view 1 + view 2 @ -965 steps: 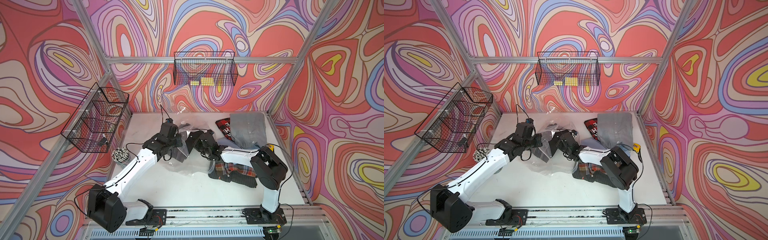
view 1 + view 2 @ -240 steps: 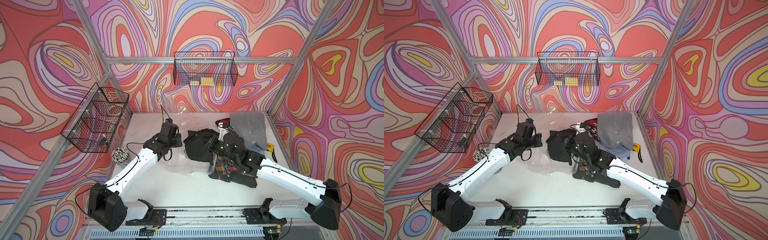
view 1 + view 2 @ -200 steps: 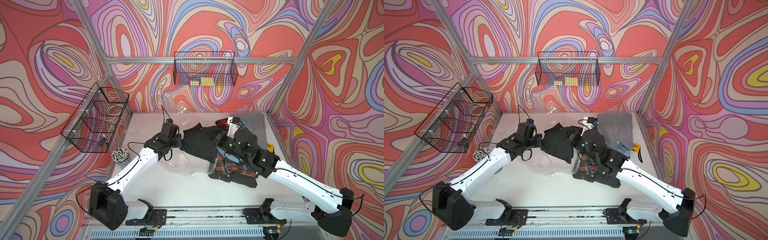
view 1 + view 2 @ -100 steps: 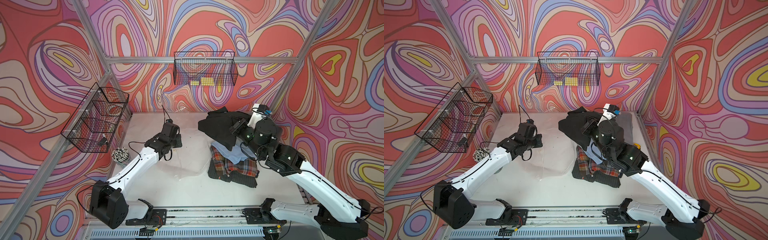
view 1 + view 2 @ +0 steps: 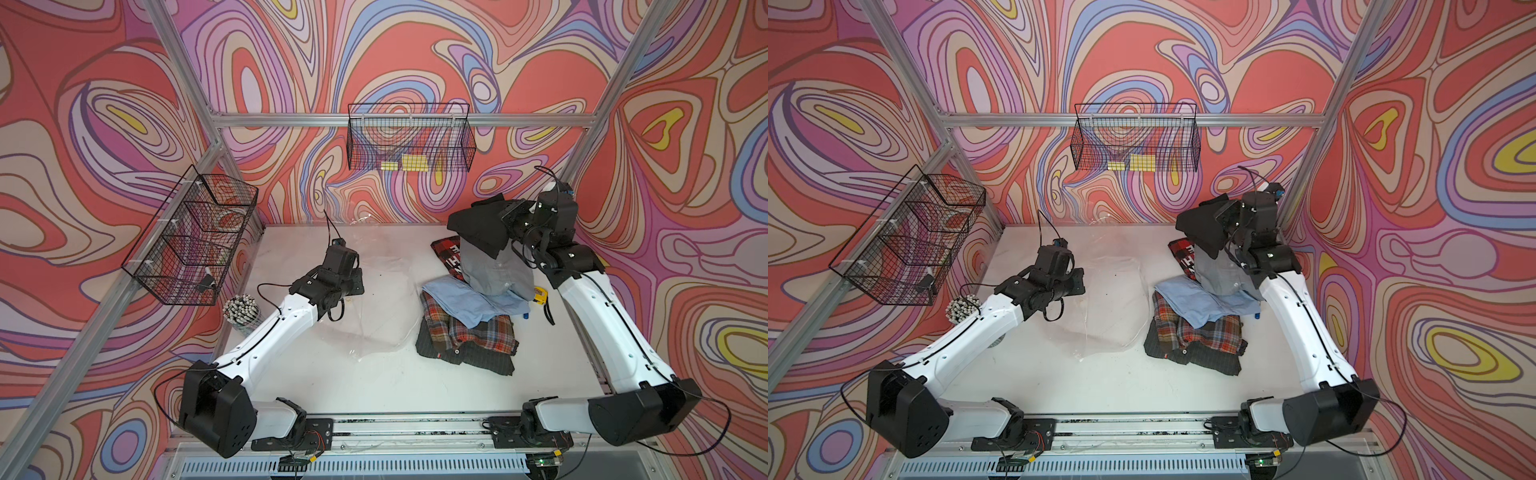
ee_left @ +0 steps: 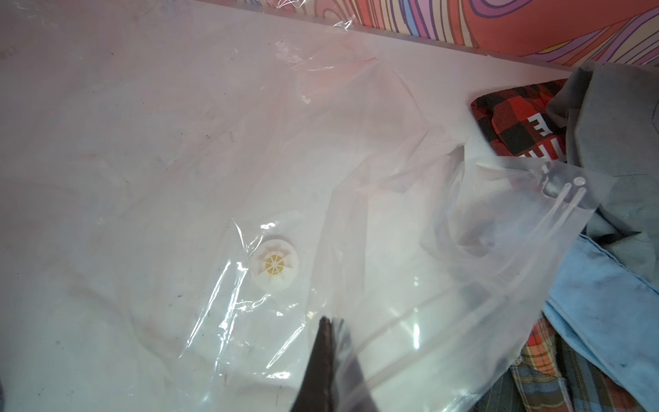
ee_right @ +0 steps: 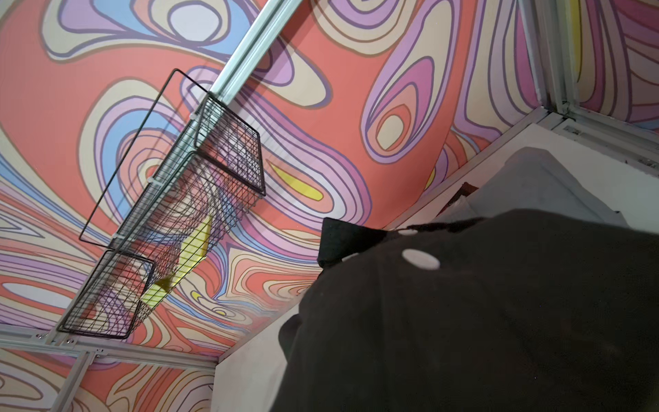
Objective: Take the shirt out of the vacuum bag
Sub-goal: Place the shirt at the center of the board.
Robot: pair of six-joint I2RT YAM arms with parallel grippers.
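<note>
Swirled red, lilac and cream walls around a white tabletop (image 5: pixel 374 386). At centre left of a top view, left gripper (image 5: pixel 351 286), jaws pressed together on a fold of the large transparent crinkly plastic vacuum bag (image 5: pixel 386 299). In the left wrist view, dark fingertips (image 6: pixel 322 339) tight on the film, the small round white valve (image 6: pixel 274 266) just beside them, the white zip-seal strip (image 6: pixel 561 205) farther off. Bag crumpled flat at the middle of the frame, between the two arms. At upper right, right gripper (image 5: pixel 505 220) raised off the table, clamped narrow on a black shirt (image 5: pixel 478 228) with white buttons, well apart from the bag. Below it, a heap: grey shirt (image 5: pixel 494 270), light blue shirt (image 5: pixel 465 303), plaid shirt (image 5: pixel 469 336), red-and-black checked garment (image 5: pixel 446 253). Farther out, a black wire basket (image 5: pixel 409 141) on the back wall, a second wire basket (image 5: pixel 195 237) on the left wall, and a cup of white-tipped pens (image 5: pixel 241 309) at the table's left edge.
</note>
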